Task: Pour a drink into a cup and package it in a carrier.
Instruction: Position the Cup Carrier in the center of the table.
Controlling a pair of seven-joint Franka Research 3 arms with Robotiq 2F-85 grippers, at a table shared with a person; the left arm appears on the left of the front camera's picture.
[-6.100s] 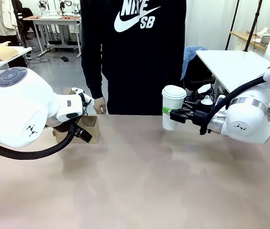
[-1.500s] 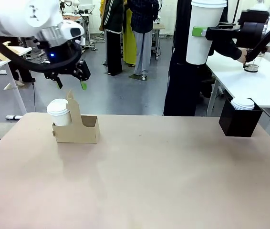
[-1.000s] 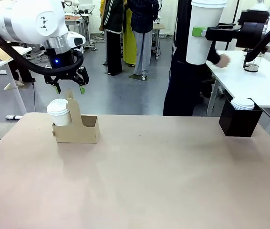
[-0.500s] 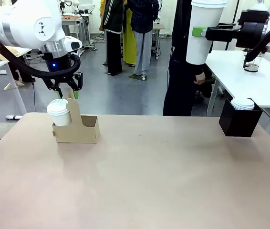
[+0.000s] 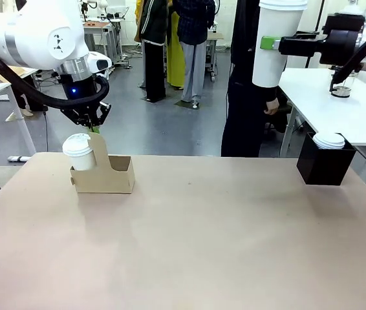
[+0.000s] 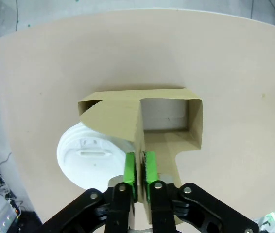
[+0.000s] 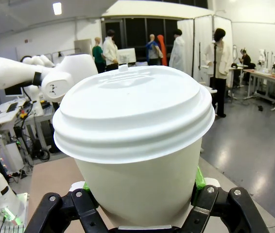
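Front view: left tool (image 5: 94, 129) hangs over the carrier (image 5: 112, 175) at the far-left part of the bench (image 5: 202, 245), tips on the top of the upright handle panel. The seated cup (image 5: 79, 151) stands lidded in the left slot, and the right slot looks empty. Right tool (image 5: 272, 43) is high at far right, clamped on the raised cup (image 5: 273, 68), well above the bench. A black box (image 5: 325, 166) with white lids sits at the far-right corner, and a person (image 5: 251, 84) stands just behind. Left wrist view: the green pads are almost together, pinching the thin handle panel, with the seated cup's lid just beside them and the open slot on the other side. Right wrist view: the jaws are spread to cup width, a pad on each side under the lid. Risks, as we judge them: lifting by the panel with one slot loaded could tilt the carrier and tip the cup, and the cardboard could slip or tear. Bringing the raised cup to the open slot puts both arms close together, so a bump is possible, and a hard squeeze could pop the lid. The bench is plain beige, matte and flat. The room is an open workshop with a grey floor, more benches, and people farther off.
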